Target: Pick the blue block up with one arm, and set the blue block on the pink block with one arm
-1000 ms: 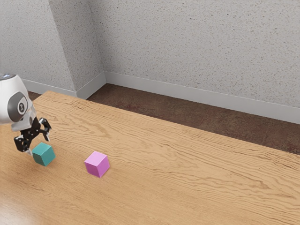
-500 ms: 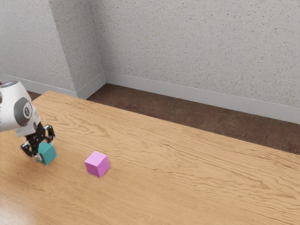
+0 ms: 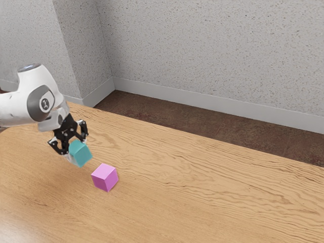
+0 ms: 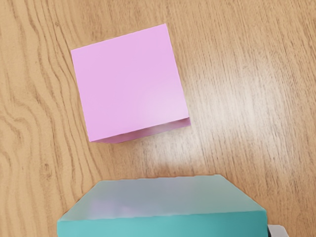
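Gripper pinches the blue block, teal in tint, from two sides. It holds the block tilted above the wooden table, just up and toward the exterior view's left of the pink block. If released tilted or off-centre, it would likely slide off or nudge the pink block aside. Bare wood lies between them, and the wall stands well apart.

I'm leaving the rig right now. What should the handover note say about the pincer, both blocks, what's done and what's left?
Pincer: shut on the blue block, which is held above the table.
Pink block: resting on the table, beside the held block toward the exterior view's right, not yet directly beneath it.
Done: pick-up.
Left: carry the blue block over the pink block, lower it on top, release.
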Robot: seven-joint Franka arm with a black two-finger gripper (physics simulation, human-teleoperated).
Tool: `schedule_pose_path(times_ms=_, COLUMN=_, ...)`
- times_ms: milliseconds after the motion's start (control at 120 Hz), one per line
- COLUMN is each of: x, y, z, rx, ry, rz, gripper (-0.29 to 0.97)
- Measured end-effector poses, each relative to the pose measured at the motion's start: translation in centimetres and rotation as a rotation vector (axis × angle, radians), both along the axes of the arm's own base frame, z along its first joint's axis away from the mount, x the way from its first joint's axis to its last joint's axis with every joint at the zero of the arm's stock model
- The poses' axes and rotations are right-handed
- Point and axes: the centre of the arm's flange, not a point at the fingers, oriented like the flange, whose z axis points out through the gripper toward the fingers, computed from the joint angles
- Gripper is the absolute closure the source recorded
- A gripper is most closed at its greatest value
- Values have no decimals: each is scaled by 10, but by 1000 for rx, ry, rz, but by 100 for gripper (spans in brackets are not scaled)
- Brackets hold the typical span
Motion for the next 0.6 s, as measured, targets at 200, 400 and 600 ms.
schedule_pose_path(times_ms=200, x=2, y=-15, z=17, rx=4, ry=-12, rz=10, gripper=50)
schedule_pose_path(times_ms=400, x=11, y=-63, z=18, rx=8, ry=5, rz=-40, gripper=34)
schedule_pose_path(times_ms=600, x=16, y=-83, z=11, rx=0, ry=32, rz=-7, gripper=31)
